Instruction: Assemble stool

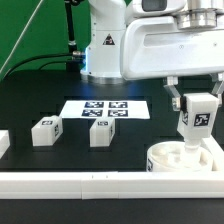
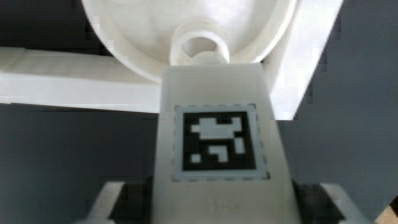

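Stool kit, progress: early. Leg 1 (image 1: 198,120): upright, pinched btw gripper (image 1: 197,104) fingers, lower end at seat disc (image 1: 183,160) socket, exterior view's right; fully seated? can't tell. Leg 2 (image 1: 102,131), leg 3 (image 1: 46,131): loose on table (image 1: 30,100), well apart from disc. To do: fit all three.

Counted three blocky white legs (image 1: 46,131), one round seat disc (image 1: 185,160), one marker board (image 1: 104,109), one long white rail (image 1: 100,182).
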Controlling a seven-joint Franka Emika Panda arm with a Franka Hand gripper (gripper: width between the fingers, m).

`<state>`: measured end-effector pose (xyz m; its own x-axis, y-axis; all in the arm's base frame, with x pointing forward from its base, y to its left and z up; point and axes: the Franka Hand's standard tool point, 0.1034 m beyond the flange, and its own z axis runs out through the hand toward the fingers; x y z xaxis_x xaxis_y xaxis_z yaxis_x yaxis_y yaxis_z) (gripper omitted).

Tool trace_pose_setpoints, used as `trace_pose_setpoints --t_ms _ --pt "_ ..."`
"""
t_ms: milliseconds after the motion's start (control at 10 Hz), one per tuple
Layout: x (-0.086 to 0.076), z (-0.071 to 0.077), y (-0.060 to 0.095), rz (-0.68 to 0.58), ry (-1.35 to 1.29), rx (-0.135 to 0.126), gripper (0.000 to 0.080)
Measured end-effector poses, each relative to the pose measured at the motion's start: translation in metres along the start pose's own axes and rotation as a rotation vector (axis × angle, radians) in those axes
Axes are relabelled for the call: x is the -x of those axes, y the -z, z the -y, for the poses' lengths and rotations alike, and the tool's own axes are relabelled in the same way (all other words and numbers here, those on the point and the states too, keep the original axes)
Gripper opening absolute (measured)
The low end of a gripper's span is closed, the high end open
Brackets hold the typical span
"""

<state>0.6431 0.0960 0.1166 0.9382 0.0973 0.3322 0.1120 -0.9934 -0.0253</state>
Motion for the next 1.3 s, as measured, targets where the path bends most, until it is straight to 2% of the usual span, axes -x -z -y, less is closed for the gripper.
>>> trace_pose_setpoints --t_ms 200,400,600,900,1300 --pt "-0.002 -0.002 -0.002 0.029 0.000 0.002 0.0337" --pt "-0.007 -0.008 -0.010 0.034 -0.004 0.006 0.0337" --pt "0.000 -0.004 -0.018 0.038 0.000 0.003 0.0337" --pt "0.000 0.000 -0.020 0.040 0.004 0.000 0.0337" --pt "0.004 -0.004 -0.027 0.047 0.010 0.003 0.0337"
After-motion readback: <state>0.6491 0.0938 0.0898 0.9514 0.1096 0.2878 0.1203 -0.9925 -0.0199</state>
